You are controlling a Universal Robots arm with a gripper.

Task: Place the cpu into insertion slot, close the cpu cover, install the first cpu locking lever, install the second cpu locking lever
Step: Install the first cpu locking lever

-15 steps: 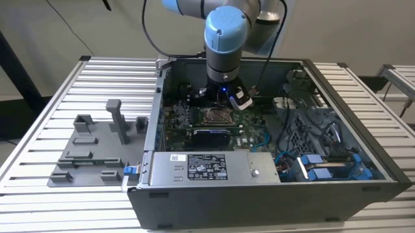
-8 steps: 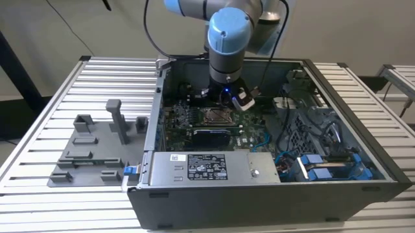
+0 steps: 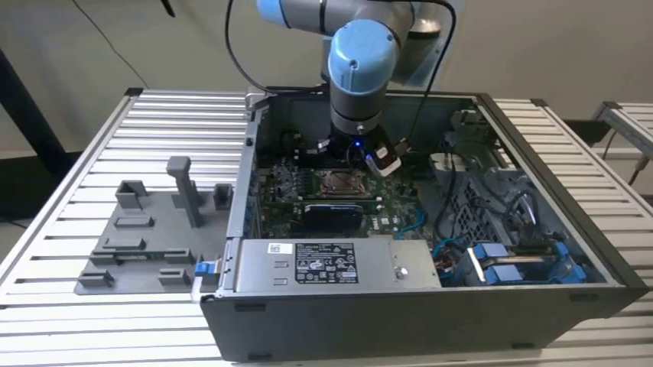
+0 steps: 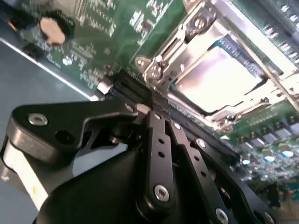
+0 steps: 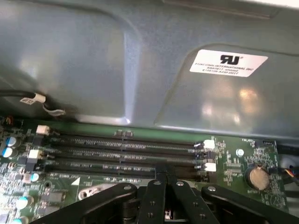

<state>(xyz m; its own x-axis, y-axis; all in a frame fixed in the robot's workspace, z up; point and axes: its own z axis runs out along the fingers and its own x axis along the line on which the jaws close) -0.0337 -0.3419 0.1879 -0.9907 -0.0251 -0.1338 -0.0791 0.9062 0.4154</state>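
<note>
A: Where is the arm?

B: In the exterior view the grey and blue robot arm [image 3: 357, 69] reaches down into the open black computer case [image 3: 429, 229], which lies on a ribbed metal table [image 3: 82, 168]. Its black linkage gripper [image 3: 352, 157] hangs just above the green circuit board [image 3: 281, 195], close to the square silver-rimmed insertion slot [image 3: 338, 183].

A: And the chip?

B: In the second wrist view the small flat square cpu with its silvery metal top [image 4: 217, 79] sits inside the insertion slot [image 4: 187, 88]. The thin silver metal cpu cover [image 4: 205, 35] lies around it, its cut-out middle showing the chip's top. Whether the locking levers are latched I cannot tell.

A: Is the gripper holding anything?

B: In both wrist views the black finger links [image 4: 161, 154] run together to a point over the board, next to the long black memory slots [image 5: 126, 151]. The tips seem pressed together with nothing between them, so I read the tool as clenched and empty.

A: Anything else nearby?

B: A round silver coin battery [image 5: 256, 177] sits on the board, and a grey plastic fixture with upright posts [image 3: 153, 229] lies on the table at the exterior view's left of the case.
</note>
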